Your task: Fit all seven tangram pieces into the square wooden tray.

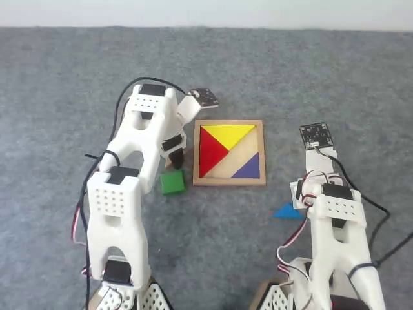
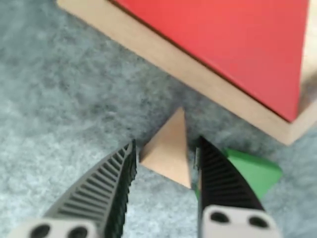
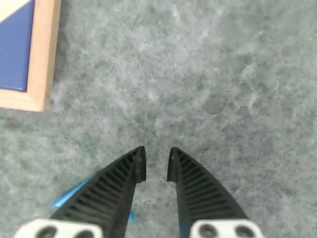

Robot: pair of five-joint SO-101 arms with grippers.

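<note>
The square wooden tray [image 1: 229, 182] holds a yellow triangle [image 1: 229, 134], a red triangle [image 1: 211, 154] and a purple-blue triangle [image 1: 248, 168]. My left gripper [image 2: 166, 146] sits just off the tray's left edge [image 2: 198, 79], closing around a small tan triangle [image 2: 168, 153]. A green piece [image 1: 172, 182] lies on the carpet right beside it, partly behind one finger [image 2: 218, 178]. My right gripper [image 3: 156, 158] hangs low over bare carpet to the right of the tray, slightly open and holding nothing. A light blue piece [image 1: 287, 211] lies next to it.
Grey carpet covers the whole table. The tray's corner [image 3: 42, 54] with the purple-blue triangle [image 3: 15, 44] lies a little away from my right gripper. Cables trail from both arms. Open carpet stretches behind and to both sides of the tray.
</note>
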